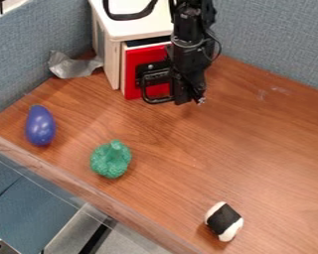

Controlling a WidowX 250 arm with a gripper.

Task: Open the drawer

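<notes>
One drawer point(137, 58) to open, and I judge its red front, under the top of the white cabinet point(111, 60), to be ajar by a sliver at most. My gripper point(190, 100) is right beside the black handle point(144, 89); I can't tell whether it's open, closed or holding on. The approach looks done; most of the pull remains.

Looks onto a brown wooden table point(268, 149) with a glossy purple oval point(40, 126), a bumpy green toy point(111, 159) and a black-banded white roll point(224, 222). Takes in a black metal hand point(190, 96) by a red-fronted drawer point(136, 59).
</notes>
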